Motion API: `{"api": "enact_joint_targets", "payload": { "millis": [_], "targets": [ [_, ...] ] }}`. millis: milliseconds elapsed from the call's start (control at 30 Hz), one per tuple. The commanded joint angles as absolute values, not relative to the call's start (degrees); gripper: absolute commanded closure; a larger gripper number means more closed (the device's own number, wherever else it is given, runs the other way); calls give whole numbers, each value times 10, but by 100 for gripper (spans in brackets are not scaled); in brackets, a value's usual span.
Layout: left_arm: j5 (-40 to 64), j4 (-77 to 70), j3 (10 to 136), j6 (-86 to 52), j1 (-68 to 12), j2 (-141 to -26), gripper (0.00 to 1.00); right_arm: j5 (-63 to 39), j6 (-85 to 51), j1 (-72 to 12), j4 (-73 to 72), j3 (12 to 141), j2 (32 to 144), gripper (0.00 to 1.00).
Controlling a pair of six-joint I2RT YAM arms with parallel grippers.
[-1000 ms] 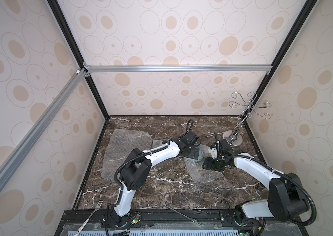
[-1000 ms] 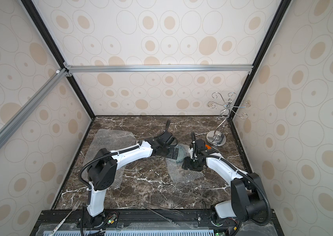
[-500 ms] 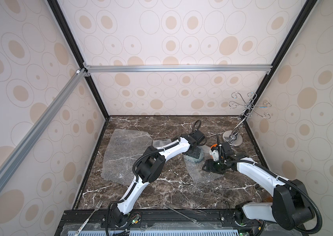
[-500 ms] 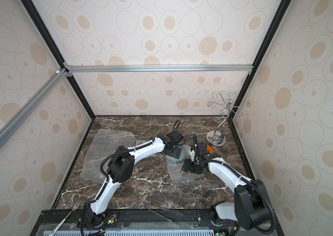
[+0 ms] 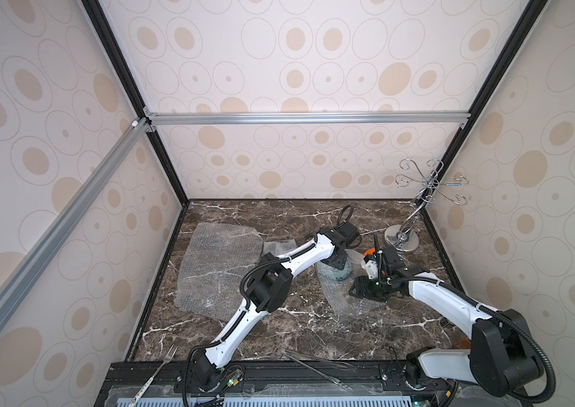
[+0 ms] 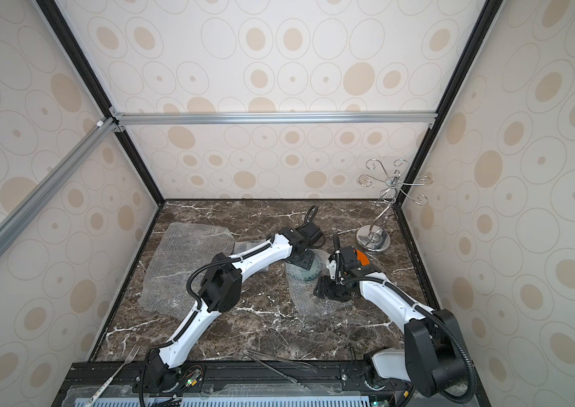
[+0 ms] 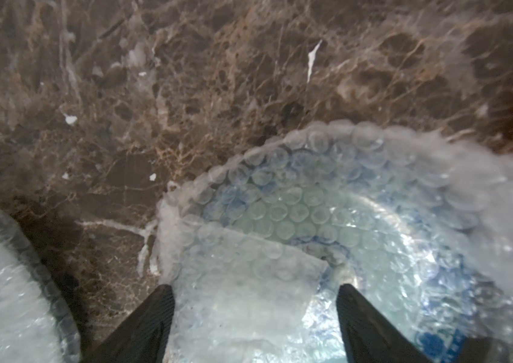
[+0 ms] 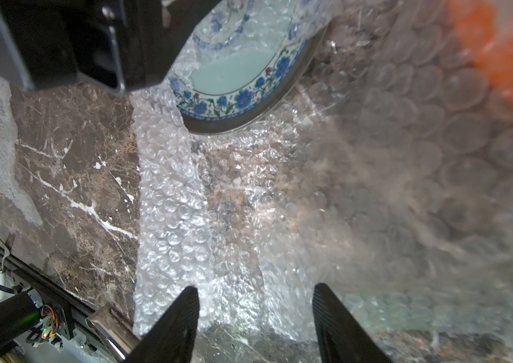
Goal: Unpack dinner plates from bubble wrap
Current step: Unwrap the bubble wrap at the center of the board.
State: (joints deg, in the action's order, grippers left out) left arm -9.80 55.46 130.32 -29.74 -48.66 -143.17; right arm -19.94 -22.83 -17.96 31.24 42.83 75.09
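Covering the whole floor of the cell, the marble tabletop point(image 5: 279, 334) is dark brown with white veins, smooth and a little glossy. 3 walls point(image 5: 296, 169) around it carry cream paper with beige ovals, and black posts and aluminium bars point(image 5: 296, 118) frame them. A chrome wire stand point(image 5: 416, 211) on a round disc base stands in the far right corner. A fork point(image 5: 164, 361) lies at the near left edge.

A flat bubble wrap sheet point(image 5: 215, 267), clear and roughly rectangular, lies spread on the left half of the table. A crumpled bubble wrap sheet point(image 5: 346, 304) lies in the middle. The pale plate point(image 8: 233, 78) sits on its far end, round and shallow, with a rim of blue flowers. Part of this sheet is folded over the plate, so in the left wrist view the colours show only softly through the bubbles. The orange plate point(image 5: 369, 252) is just beyond the right wrist and partly hidden by it.

The left gripper point(image 7: 253, 287) hangs directly over the pale plate. Its jaws are apart, and the folded flap lies between the 2 black fingers, not pinched. The right gripper point(image 8: 255, 286) is released too, pointing down at the near part of the crumpled sheet, with the plate ahead of it. Whether its tips touch the plastic I cannot tell.
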Motion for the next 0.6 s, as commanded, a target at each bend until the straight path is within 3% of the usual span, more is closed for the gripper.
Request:
{"api": "enact_joint_targets", "payload": {
  "millis": [0,67,400,567],
  "targets": [
    [-126,589,1327,-284,-489,-1435,24,-206,-221,-180,316,426,755,39],
    [-132,591,1327,-282,-489,-1431,28,-206,-221,-180,315,426,757,39],
    [-148,597,1328,-272,-487,-1412,78,-202,-223,-180,316,428,760,39],
    [-147,601,1327,-269,-483,-1394,86,-197,-222,-180,321,430,759,39]
  ]
}}
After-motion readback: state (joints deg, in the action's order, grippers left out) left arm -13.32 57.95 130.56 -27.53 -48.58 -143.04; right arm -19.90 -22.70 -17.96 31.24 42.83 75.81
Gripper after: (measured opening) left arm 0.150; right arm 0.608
